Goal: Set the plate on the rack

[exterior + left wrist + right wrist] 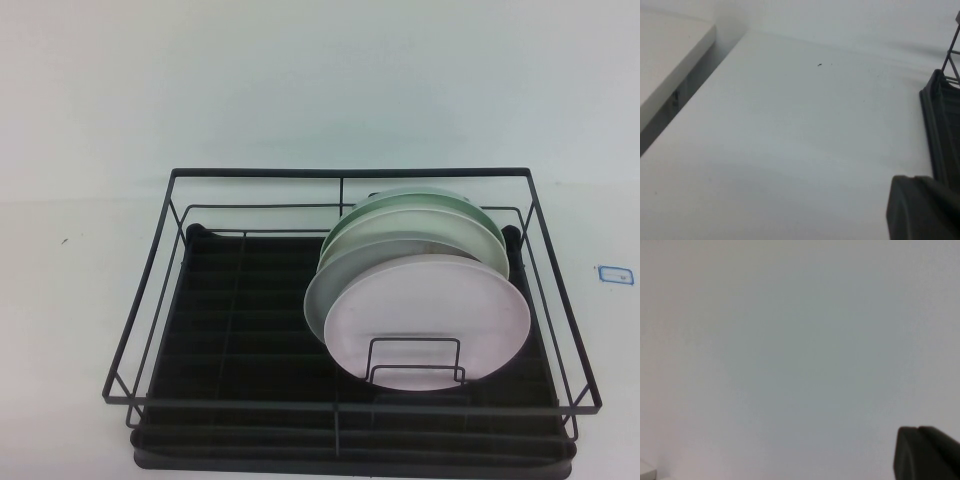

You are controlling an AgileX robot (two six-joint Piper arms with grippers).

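A black wire rack (350, 300) with a ribbed black tray base sits at the near edge of a white table (300, 90). Four plates stand on edge in the rack's right half, leaning one behind another. The pale pink plate (428, 320) is frontmost, held in a small wire holder (415, 362). Behind it is a white plate (335, 290), then two pale green plates (420, 225). The left gripper (922, 207) hovers over bare table beside the rack's left side; the right gripper (927, 452) hangs above empty tabletop. Both grippers are closed and empty.
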